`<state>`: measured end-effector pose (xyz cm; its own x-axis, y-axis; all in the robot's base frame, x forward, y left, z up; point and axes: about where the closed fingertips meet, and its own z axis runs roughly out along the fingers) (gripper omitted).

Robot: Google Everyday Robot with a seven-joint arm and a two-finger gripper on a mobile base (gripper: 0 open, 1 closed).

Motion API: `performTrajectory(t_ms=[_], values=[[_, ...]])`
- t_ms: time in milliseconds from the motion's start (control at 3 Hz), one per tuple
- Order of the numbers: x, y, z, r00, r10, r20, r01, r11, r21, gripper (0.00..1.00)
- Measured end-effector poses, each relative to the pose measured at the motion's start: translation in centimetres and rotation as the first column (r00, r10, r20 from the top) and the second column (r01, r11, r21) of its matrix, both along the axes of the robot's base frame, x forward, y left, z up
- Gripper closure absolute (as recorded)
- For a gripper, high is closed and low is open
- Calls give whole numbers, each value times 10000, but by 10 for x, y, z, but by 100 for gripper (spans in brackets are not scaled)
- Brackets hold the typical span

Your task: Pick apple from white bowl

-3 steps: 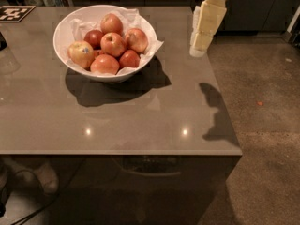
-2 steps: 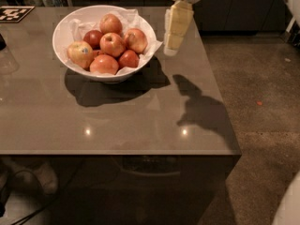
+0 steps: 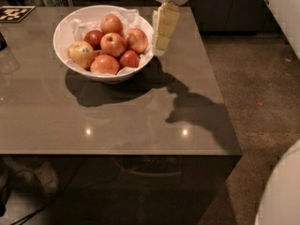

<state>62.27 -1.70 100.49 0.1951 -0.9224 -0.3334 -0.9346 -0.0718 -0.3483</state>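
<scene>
Lab-like room: grey counter [image 3: 117, 125], dark cabinets [image 3: 225, 11], fiducial tag [image 3: 13, 13], robot tool [image 3: 162, 42] beside white bowl [image 3: 59, 50].

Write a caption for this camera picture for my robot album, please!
The robot's gripper hovers at the edge of a white bowl full of red apples on a grey table.

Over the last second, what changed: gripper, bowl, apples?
The gripper moved left above the far side of the table and now hangs at the right rim of the white bowl. Its shadow shifted left with it. It has taken hold of nothing. The white bowl and the apples in it stayed where they were.
</scene>
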Motion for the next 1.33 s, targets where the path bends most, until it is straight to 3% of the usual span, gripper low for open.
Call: performTrajectory(t_ms=[333,667,1333], values=[[15,40,-5,9963,837,-178,-831,9960,320,0],[46,94,-16,9850,1700,-286,-1667,9815,937,0],[65,112,-41,9824,1797,-518,-1739,9796,1007,0]])
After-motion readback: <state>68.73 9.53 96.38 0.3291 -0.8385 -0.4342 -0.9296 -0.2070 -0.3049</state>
